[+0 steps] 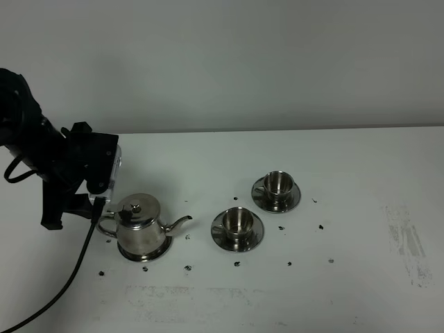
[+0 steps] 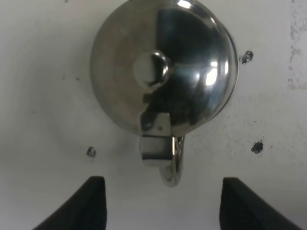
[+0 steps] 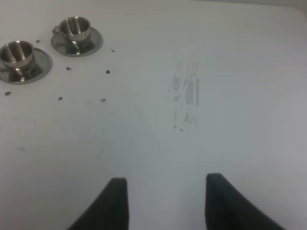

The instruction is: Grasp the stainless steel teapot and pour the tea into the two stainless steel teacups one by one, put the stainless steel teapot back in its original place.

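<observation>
While it stands upright on a flat steel disc (image 1: pixel 154 255) at the left front of the white bench (image 1: pixel 347 298), the stainless steel teapot (image 1: pixel 141 229) is in no gripper's grasp. Lid: domed, knobbed, seated. Spout (image 1: pixel 180 223): thin, curved, pointing toward the nearer teacup (image 1: pixel 238 220), its tip short of that cup's saucer. Loop handle (image 2: pixel 174 166): on the side away from the cups, facing the left gripper (image 2: pixel 165 208).

That gripper hovers over the bench just beside the handle. Its jaws are spread wide with nothing between them, and the loop lies ahead of the fingertips without touching them.

Teacups: two, steel, each upright on its own round saucer. The farther teacup (image 1: pixel 279 183) sits behind and to the right of the nearer one; their saucers are close but not touching. Contents cannot be told.

Right gripper (image 3: pixel 165 203): outside the high view. Its wrist view shows the jaws parted and holding nothing, above bare bench, well apart from both cups.

Bench surface: dark specks (image 1: pixel 187 267) scattered around pot and cups; a scuffed patch (image 1: pixel 409 243) toward the right end.
</observation>
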